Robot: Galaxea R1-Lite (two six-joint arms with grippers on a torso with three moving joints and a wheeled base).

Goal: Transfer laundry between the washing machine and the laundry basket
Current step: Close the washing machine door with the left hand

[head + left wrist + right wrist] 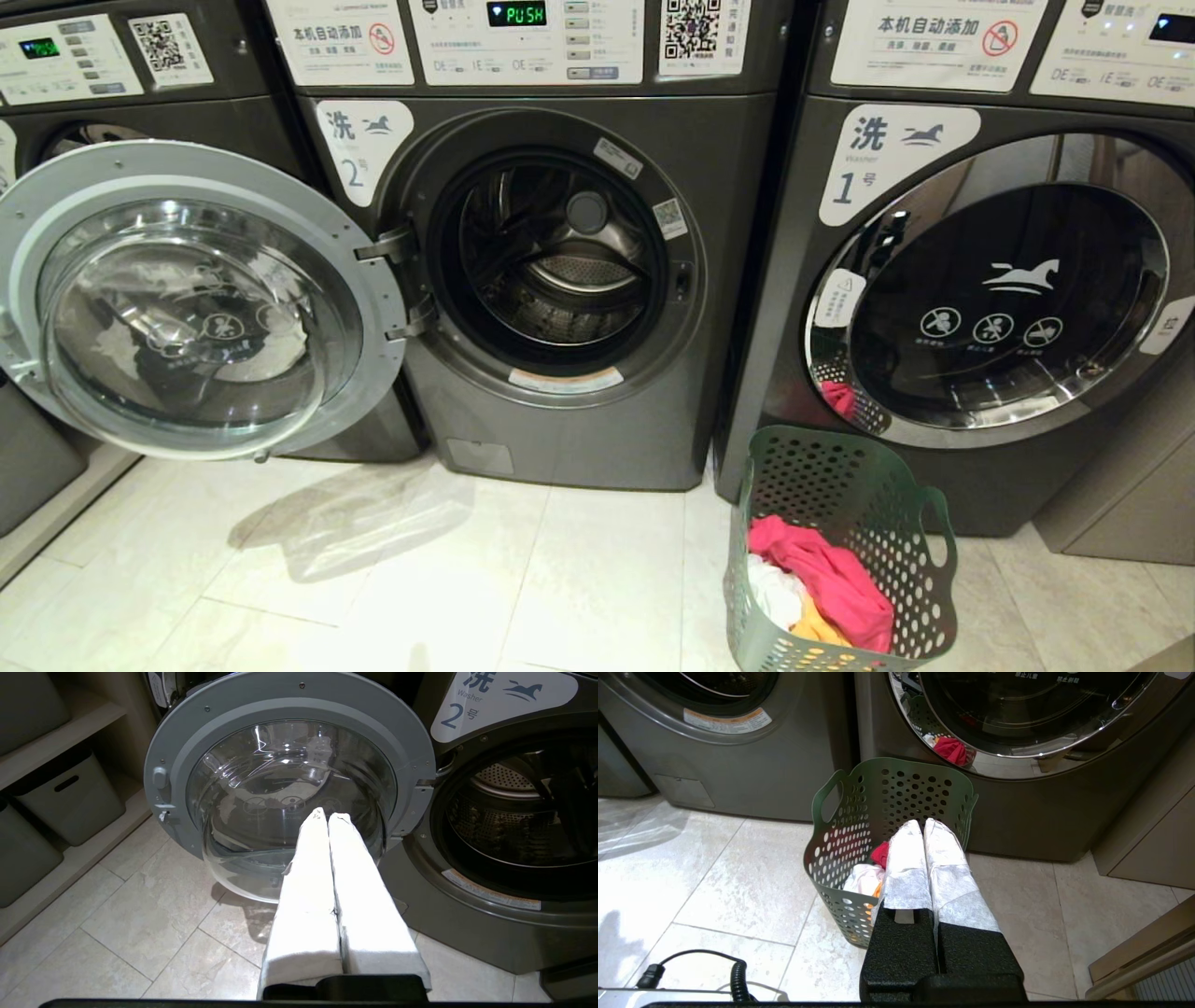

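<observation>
Soft red-pink, white and yellow laundry [822, 583] is lying in the green perforated plastic basket [878, 788], directly beyond the closed, empty right hand [923, 822]. The left hand [327, 814], closed and empty, is facing the dark grey washing machine's open door [289, 714].

Laundry basket [840, 485] on tiled floor [373, 579]

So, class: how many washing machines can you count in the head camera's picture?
3. The washing machine labelled 2 stands in the middle, door open; the machine labelled 1 stands to its right, shut; a third machine shows partly at the left edge. More may stand out of view.
</observation>
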